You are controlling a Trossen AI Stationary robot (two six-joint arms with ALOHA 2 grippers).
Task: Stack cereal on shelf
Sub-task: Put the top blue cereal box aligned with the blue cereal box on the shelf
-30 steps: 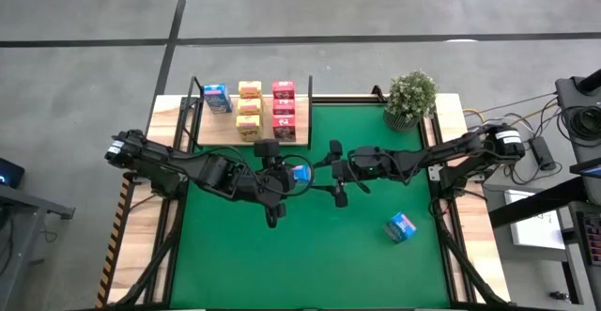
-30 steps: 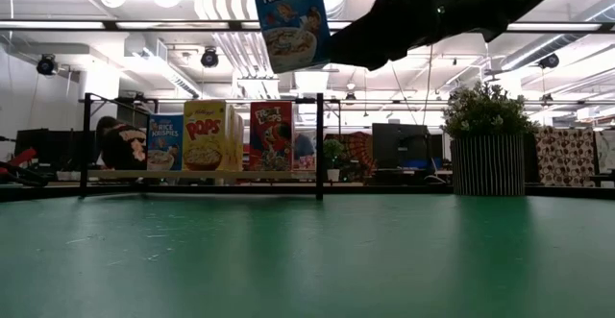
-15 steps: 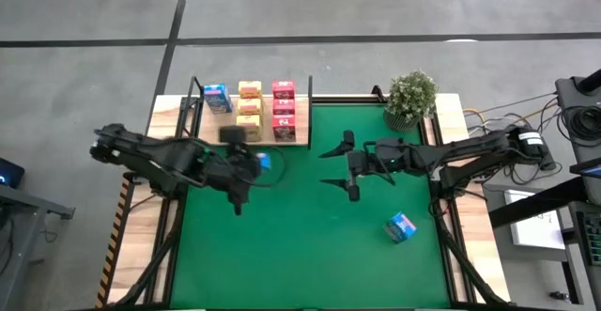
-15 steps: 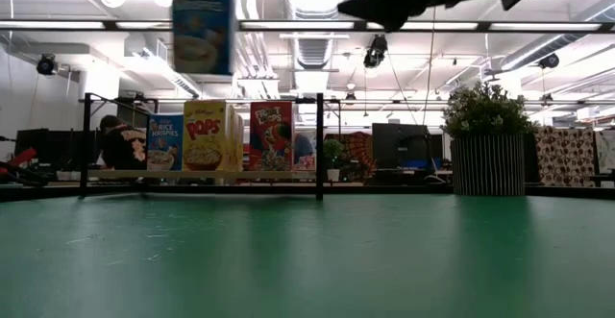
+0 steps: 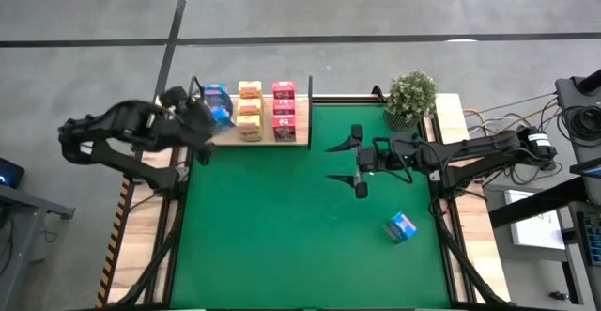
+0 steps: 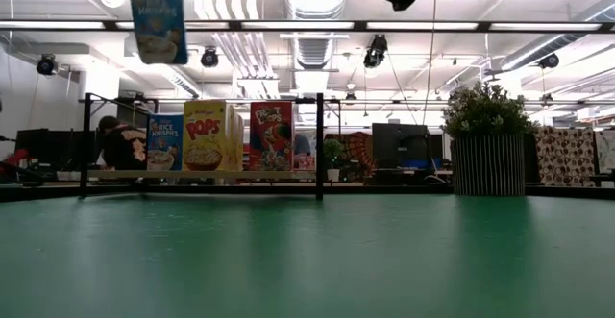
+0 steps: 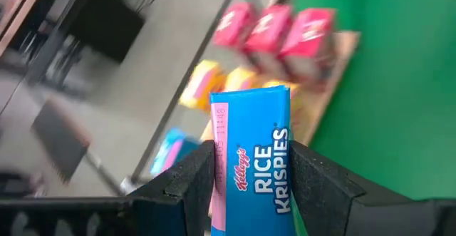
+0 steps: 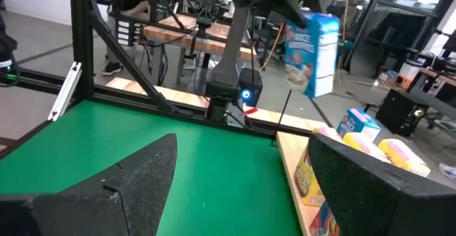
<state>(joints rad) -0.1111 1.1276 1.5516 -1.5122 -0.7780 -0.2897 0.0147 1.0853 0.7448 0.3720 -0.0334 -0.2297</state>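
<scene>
Left gripper clamped; right gripper jaws apart.

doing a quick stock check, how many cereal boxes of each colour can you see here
yellow boxes: 3
pink boxes: 3
blue boxes: 3, one on the shelf, one in the left pincer, one on the green mat
total: 9

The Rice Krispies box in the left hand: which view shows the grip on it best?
The left wrist view: the blue Rice Krispies box stands in the lower middle of the frame, clamped between both dark fingers of the left hand. The high view shows it small by the shelf; the low view only hanging high; the right wrist view, far off.
</scene>
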